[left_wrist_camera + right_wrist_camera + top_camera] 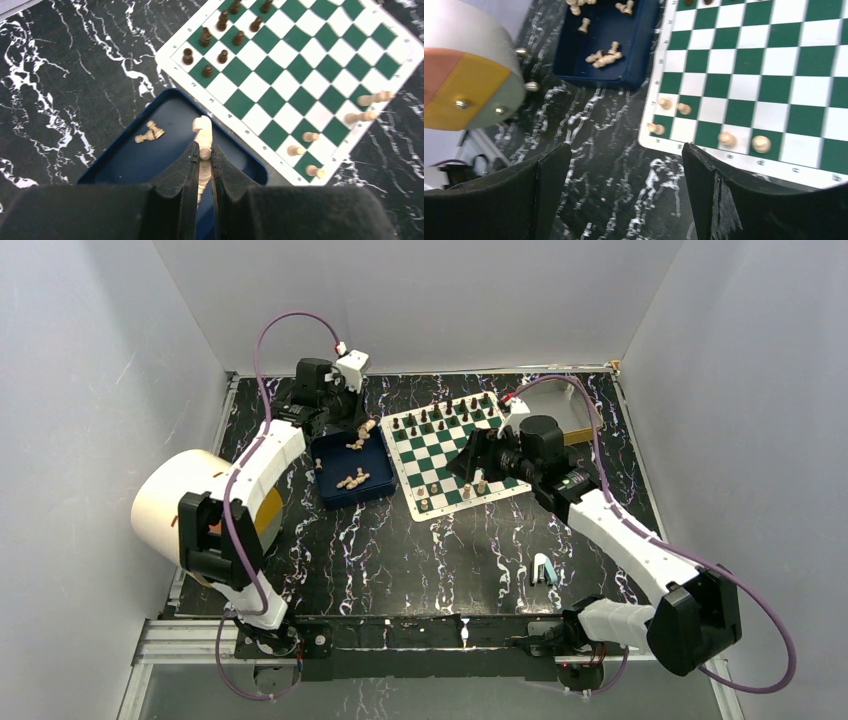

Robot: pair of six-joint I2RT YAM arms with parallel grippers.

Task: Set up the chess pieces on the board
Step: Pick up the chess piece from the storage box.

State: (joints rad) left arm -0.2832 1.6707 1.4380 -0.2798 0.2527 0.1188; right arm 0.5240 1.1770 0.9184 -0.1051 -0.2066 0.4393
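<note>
Pinching a cream chess piece [202, 127] in the left pincer [202, 155], jaws narrowed right down onto it, hovering over the far rim of the blue tray [125, 165]. Showing two loose cream pieces [149, 132] lying on the tray floor at 9 o'clock of the held one, with more toward the tray's near end in the top view.

Spreading the right pincer [624, 165] wide, nothing between its fingers, hanging above the near edge of the green-and-white chessboard [295, 70]. Carrying five cream pieces [726, 138] in the board's two near rows and dark pieces [222, 35] along the far rows. Hiding squares on the board's 3 o'clock side in the top view behind the right arm.

Resting, tray and board alike, on the black marbled desk [75, 75], tray just beside the board's 9 o'clock edge. Flanking the tray at 8 o'clock, a yellow-rimmed round tin [474, 80]; lying well apart at the board's 5 o'clock, a small pale-blue object [542, 568].
</note>
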